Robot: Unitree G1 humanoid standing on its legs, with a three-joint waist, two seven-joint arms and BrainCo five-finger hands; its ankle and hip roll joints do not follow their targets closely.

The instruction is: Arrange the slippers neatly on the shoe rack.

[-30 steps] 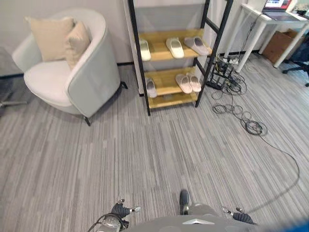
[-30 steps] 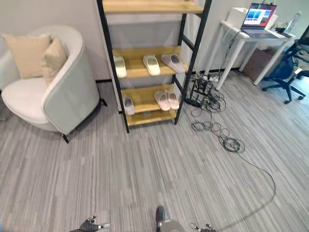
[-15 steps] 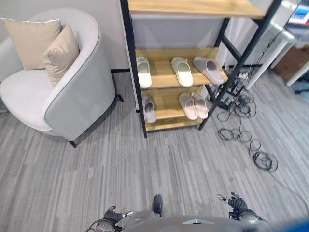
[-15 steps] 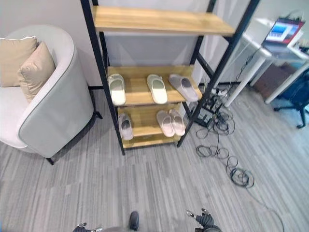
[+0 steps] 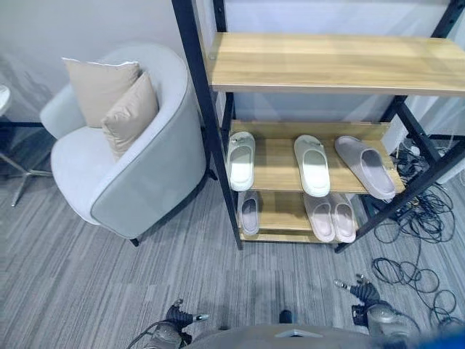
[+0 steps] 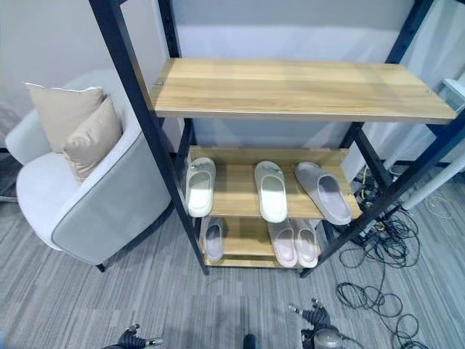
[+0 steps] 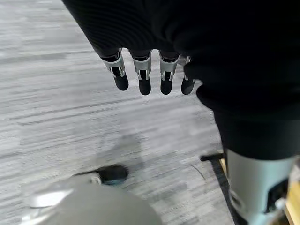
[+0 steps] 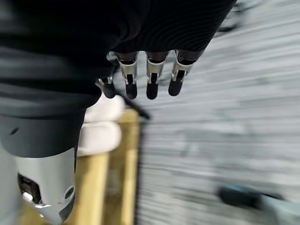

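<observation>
Six slippers on shoe rack (image 5: 205,123), both hands low, empty.
Middle shelf: three slippers (image 5: 311,164); bottom shelf: three slippers (image 5: 330,217). Left hand (image 7: 140,70) and right hand (image 8: 140,77) fingers straight, relaxed, in front of rack. Armchair (image 5: 142,167) beside rack, two cushions (image 5: 112,98).

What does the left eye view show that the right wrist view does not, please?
Left eye view: the armchair with two cushions, the bare top shelf of the shoe rack, and three slippers on its middle shelf. Right wrist view: the right robot hand up close, fingers straight, holding nothing. Both: the wooden shoe rack, the grey carpet and that robot hand.
</observation>
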